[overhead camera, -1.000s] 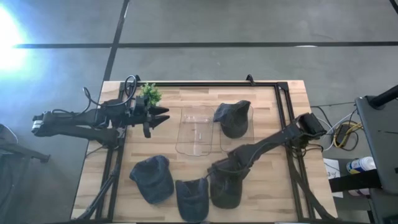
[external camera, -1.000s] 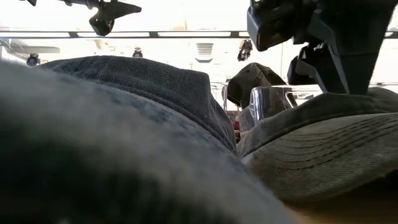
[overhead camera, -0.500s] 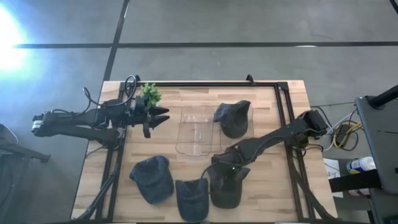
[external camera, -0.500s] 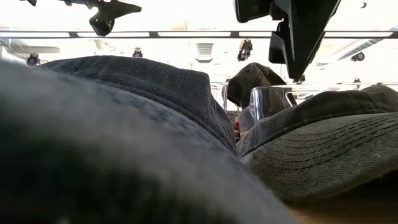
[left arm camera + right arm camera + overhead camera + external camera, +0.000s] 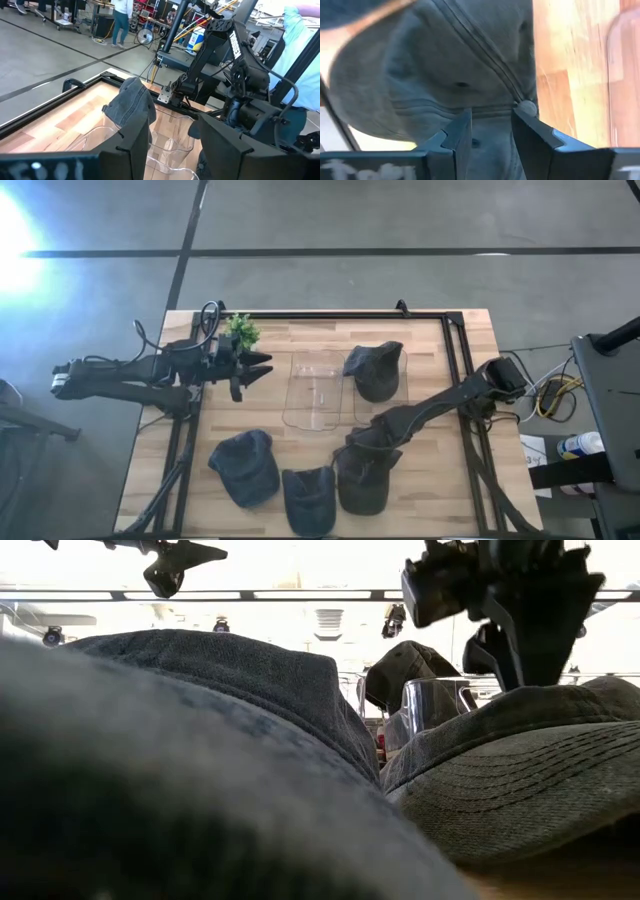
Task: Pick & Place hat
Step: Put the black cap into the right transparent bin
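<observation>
Three dark grey denim caps lie along the near edge. My right gripper is open above the rightmost cap. In the right wrist view, its gripper has one finger on each side of the crown by the top button. The low view shows that gripper pointing down at the cap's crown. A fourth cap rests on the far right part of a clear plastic tray. My left gripper waits open, raised, at the table's left by a small plant. My right gripper comes at the rightmost cap from above, its open fingers astride the crown seam beside the button. The cap lies flat on the table. I cannot tell whether the fingertips touch the cloth.
The two other caps lie close left of the rightmost one. A small green plant stands at the far left. A black frame rail runs around the tabletop. People and equipment show in the room beyond, in the left wrist view.
My right gripper rose off the rightmost cap and shifted slightly toward the table's far side. It then came back down over the crown. The cap has kept its place and shape.
</observation>
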You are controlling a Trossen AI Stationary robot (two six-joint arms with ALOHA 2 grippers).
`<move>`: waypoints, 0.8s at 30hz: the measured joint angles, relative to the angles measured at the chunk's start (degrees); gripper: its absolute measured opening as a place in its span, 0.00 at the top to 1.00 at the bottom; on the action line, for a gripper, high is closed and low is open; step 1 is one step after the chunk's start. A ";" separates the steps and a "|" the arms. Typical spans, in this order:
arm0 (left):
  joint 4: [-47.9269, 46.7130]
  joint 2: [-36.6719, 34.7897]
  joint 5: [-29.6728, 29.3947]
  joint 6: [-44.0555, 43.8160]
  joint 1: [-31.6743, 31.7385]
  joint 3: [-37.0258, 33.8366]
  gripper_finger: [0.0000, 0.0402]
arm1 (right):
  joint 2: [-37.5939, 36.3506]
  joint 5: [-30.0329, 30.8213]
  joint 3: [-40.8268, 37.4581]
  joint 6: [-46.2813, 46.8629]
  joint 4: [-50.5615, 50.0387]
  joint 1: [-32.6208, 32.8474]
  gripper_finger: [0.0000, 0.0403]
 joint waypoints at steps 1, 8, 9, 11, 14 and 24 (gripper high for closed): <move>0.00 0.00 0.02 0.00 0.00 0.00 0.59 | 0.00 -0.03 -0.48 0.01 0.11 0.00 0.67; 0.00 0.00 0.00 0.02 0.00 0.00 0.59 | -0.13 0.17 -3.01 -0.21 0.37 0.00 0.67; 0.00 0.00 -0.02 0.02 0.00 0.00 0.59 | -0.15 0.18 -3.21 -0.29 0.47 0.00 0.67; 0.00 0.00 -0.02 0.00 0.02 0.00 0.59 | -0.24 0.19 -3.73 -0.36 0.86 0.00 0.67; 0.00 0.00 -0.02 0.00 0.01 0.00 0.59 | -0.30 0.26 -4.79 0.29 2.77 0.19 0.67; 0.00 0.00 -0.07 0.02 0.02 0.00 0.59 | 0.38 -2.38 -8.95 5.98 15.81 4.60 0.67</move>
